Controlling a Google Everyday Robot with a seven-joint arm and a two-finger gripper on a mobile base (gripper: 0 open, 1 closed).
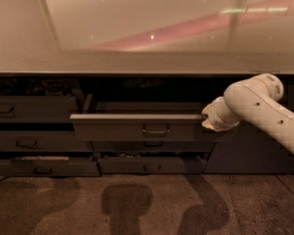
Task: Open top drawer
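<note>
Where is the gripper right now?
In the camera view the gripper sits right of centre, at the right end of the pulled-out top drawer, just under the countertop.

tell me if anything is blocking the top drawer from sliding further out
Nothing visible does. The top drawer stands partly open, and the gripper is right at its front right corner with nothing between them. Ahead of the drawer front there is only bare floor, and the lower drawers sit further back.

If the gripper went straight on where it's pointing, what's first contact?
Probably the top drawer: the gripper points at the pulled-out front's right-hand end in the camera view and seems to touch it; depth is unclear.
</note>
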